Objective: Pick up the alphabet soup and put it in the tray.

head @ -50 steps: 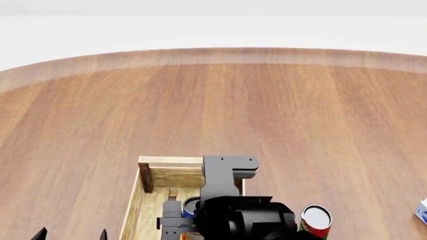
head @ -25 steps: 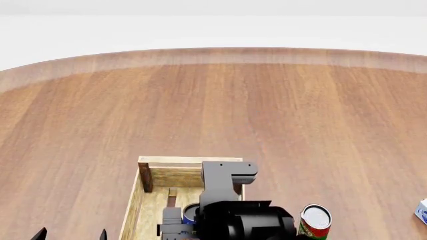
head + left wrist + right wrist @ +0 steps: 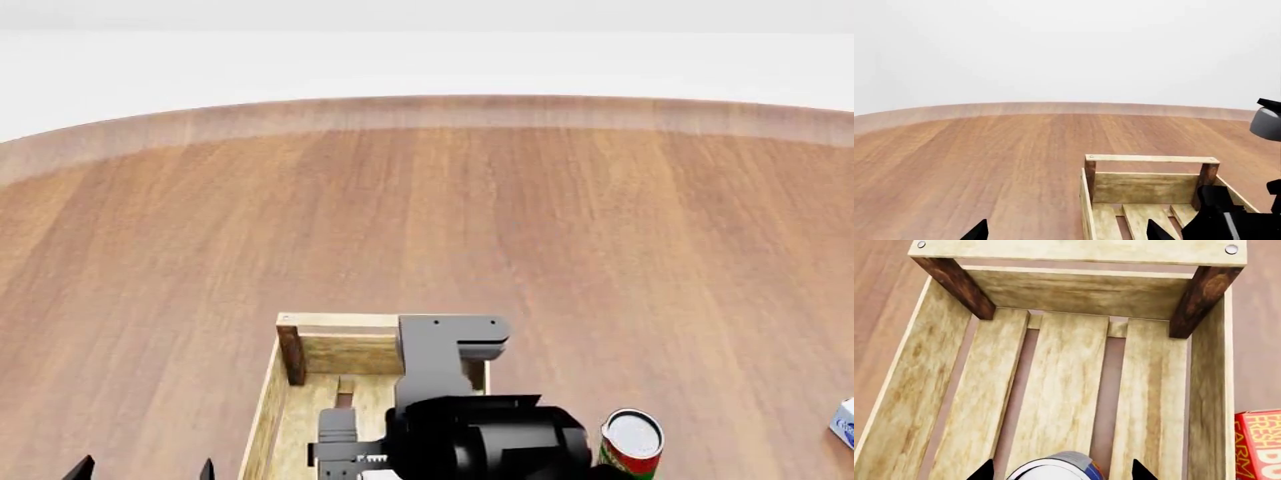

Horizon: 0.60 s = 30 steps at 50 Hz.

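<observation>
The alphabet soup [image 3: 1077, 461], a can with a whitish top and a blue label, stands inside the tray [image 3: 1074, 250] on its slatted bottom. My right gripper [image 3: 1062, 473] is straight above it and open: a strip of wood shows between the can and each fingertip. In the head view my right arm [image 3: 481, 435] covers the tray [image 3: 340, 325] and hides the can. My left gripper [image 3: 1066, 235] hangs open and empty over the table at the tray's [image 3: 1147, 159] left side; its fingertips [image 3: 83, 467] show at the lower left of the head view.
A red-and-green labelled can [image 3: 630, 440] stands right of the tray. A red carton [image 3: 1259, 440] lies just outside the tray's right wall. A blue-and-white item [image 3: 843, 420] sits at the far right. The round table's edge [image 3: 427, 110] curves at the back.
My right arm dipped, then rose and shifted a little left over the tray. The can that showed beside the wrist in the head view is now hidden under the arm.
</observation>
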### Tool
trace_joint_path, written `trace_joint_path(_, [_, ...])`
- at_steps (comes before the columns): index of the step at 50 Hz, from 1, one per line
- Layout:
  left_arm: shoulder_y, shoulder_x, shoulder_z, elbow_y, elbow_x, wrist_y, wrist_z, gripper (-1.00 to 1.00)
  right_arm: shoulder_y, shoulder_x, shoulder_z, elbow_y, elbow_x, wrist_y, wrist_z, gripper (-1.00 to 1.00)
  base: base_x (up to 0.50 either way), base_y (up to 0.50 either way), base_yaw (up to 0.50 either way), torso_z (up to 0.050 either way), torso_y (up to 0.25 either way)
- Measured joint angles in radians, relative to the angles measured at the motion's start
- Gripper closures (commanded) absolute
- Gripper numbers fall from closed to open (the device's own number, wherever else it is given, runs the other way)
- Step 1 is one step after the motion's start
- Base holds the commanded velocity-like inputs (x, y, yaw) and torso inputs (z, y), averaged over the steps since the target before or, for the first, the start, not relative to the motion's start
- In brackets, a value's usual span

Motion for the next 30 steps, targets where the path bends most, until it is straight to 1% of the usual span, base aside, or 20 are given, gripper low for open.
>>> trace_joint_path(16, [0.004,-0.005,0.003,0.011,0.001,0.001,-0.006,-1.0,0.009,0.0,0.006,-0.023,-0.027,-0.04,-0.011,-1.0,0.0,0.0,0.0,0.0,0.0])
trace_joint_path(30, [0.021,-0.019,-0.003,0.064,0.013,0.0,-0.035,-1.0,-0.016,0.001,0.012,-0.075,-0.078,-0.133,-0.009,-1.0,0.0,0.0,0.0,0.0,0.0])
